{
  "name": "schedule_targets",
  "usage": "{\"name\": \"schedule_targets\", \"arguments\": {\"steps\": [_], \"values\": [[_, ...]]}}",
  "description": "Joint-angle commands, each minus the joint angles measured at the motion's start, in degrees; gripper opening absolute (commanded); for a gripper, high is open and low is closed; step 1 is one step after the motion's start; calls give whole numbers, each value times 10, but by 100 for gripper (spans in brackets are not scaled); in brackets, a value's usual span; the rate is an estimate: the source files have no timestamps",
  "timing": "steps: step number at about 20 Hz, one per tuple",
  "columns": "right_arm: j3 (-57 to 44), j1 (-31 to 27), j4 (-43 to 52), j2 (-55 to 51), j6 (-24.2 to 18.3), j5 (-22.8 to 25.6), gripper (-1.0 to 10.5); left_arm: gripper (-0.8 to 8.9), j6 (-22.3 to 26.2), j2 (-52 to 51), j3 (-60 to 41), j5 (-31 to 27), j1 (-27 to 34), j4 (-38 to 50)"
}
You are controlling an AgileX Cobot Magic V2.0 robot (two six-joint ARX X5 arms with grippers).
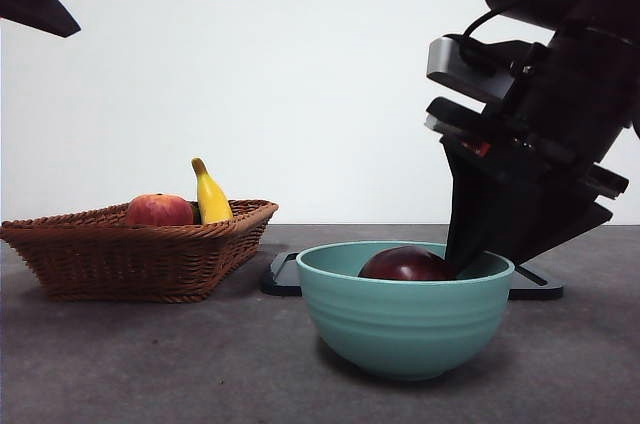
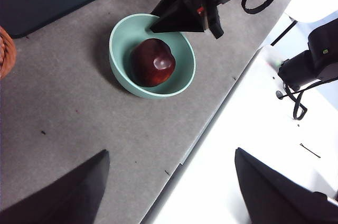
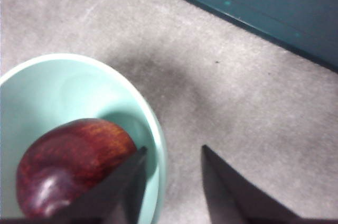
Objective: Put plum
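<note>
Plum [image 1: 405,264] sits inside the teal bowl [image 1: 400,329] in the front view, only its dark glossy crown showing above the rim. I judge it light and firm but smooth-skinned, so it could slip or roll; a grip across its widest middle would hold best. The right tool [image 1: 470,259] comes down at a slant from the upper right, its dark tips at the bowl's rim just beside the fruit. A wicker basket [image 1: 90,254] with a red-orange fruit [image 1: 158,210] and a banana [image 1: 209,195] stands well apart on the tabletop [image 1: 150,364].

From the left wrist, the plum [image 2: 153,62] lies near the bowl's [image 2: 122,71] middle. The left tool [image 2: 169,187] hangs high over the tabletop's edge, jaws wide apart and empty.

From the right wrist, the right tool [image 3: 171,155] is partly open and grips nothing: 1 jaw is inside the bowl [image 3: 68,81] beside the plum [image 3: 74,166], though contact is unclear, the other outside, so they straddle the rim.
</note>
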Motion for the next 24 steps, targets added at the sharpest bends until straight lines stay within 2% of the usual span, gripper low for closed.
{"name": "schedule_targets", "arguments": {"steps": [1,4,10,14,19,24], "values": [[3,10,6,15,3,1,91,374,8,3,5,2,-2,3],[3,18,15,15,4,0,16,374,7,3,5,2,-2,4],[18,24,17,10,7,-5,11,374,7,3,5,2,-2,3],[71,16,-17,7,6,5,11,374,7,3,5,2,-2,3],[133,-38,-30,18,3,5,11,374,7,3,5,2,-2,3],[219,-95,-50,98,-25,3,11,374,7,3,5,2,-2,4]]}}
